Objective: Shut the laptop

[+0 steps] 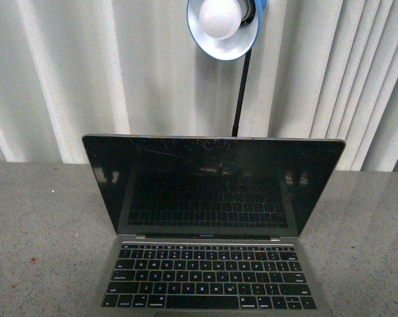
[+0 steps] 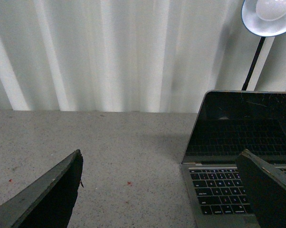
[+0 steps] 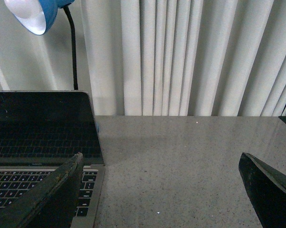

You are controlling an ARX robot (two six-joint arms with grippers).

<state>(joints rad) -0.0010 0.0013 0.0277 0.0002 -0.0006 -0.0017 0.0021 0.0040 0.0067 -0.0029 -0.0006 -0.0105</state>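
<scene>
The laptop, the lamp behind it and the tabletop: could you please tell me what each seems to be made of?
The slim grey laptop has a casing that looks like matte metal. Its black screen is glossy, probably glass, mirroring the keys and finely scratched. The blue round-shaded lamp looks smooth-painted; whether metal or plastic is unclear. The speckled grey tabletop looks like stone or composite.

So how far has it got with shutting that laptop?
Nothing looks done yet: the laptop is open, its screen upright. In hand: the left pincer and right pincer hang open beside it, gripping nothing. Left: reach the screen's top edge and fold it down onto the keyboard.
</scene>
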